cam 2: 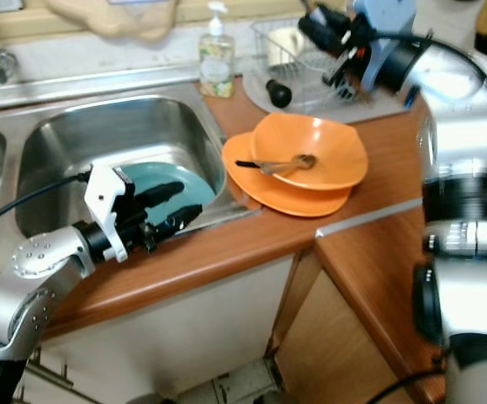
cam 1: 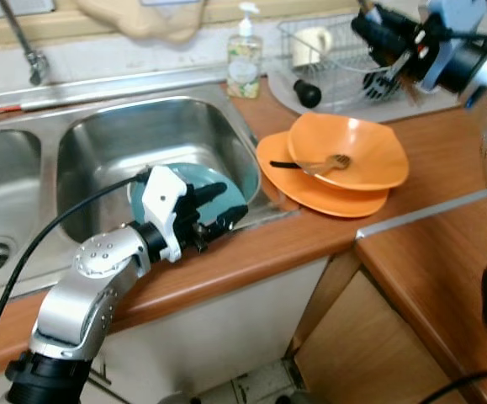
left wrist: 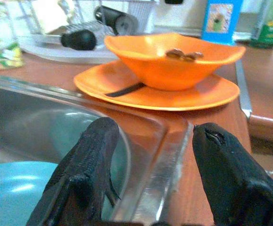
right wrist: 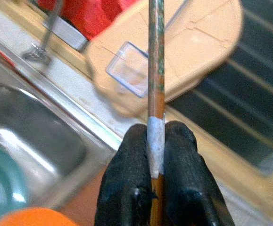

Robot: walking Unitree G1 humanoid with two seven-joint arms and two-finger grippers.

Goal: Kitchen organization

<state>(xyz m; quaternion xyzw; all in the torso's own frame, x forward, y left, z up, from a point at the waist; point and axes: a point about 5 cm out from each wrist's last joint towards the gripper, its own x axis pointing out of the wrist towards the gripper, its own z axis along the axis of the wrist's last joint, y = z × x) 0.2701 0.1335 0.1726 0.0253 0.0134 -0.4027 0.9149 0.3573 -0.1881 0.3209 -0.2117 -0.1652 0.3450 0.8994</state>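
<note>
The left gripper [cam 1: 218,209] is hanging over the near edge of the steel sink [cam 1: 108,143], its jaws released and gaping above a teal plate [cam 1: 226,189] that is leaning inside the basin against the right wall. The left wrist view is looking out between the two spread fingers [left wrist: 86,174] across the sink rim to the orange bowl [left wrist: 171,59], which is sitting on an orange plate [left wrist: 207,92] on the wooden desk [cam 1: 445,168]; something small and brownish is lying at the bowl's rim there. The head views are showing it more plainly as a fork [cam 1: 323,164] resting in the bowl, its dark handle reaching out over the plate.

The right gripper [cam 1: 386,34] is raised at the wire dish rack [cam 1: 327,76] at the back of the desk, near a soap bottle [cam 1: 245,55]. From the head its grasp is hard to make out, but the right wrist view is showing the jaws clenched on a thin stick-like utensil [right wrist: 156,70] with a pale band at the grip, standing straight up between the fingers [right wrist: 127,188].
</note>
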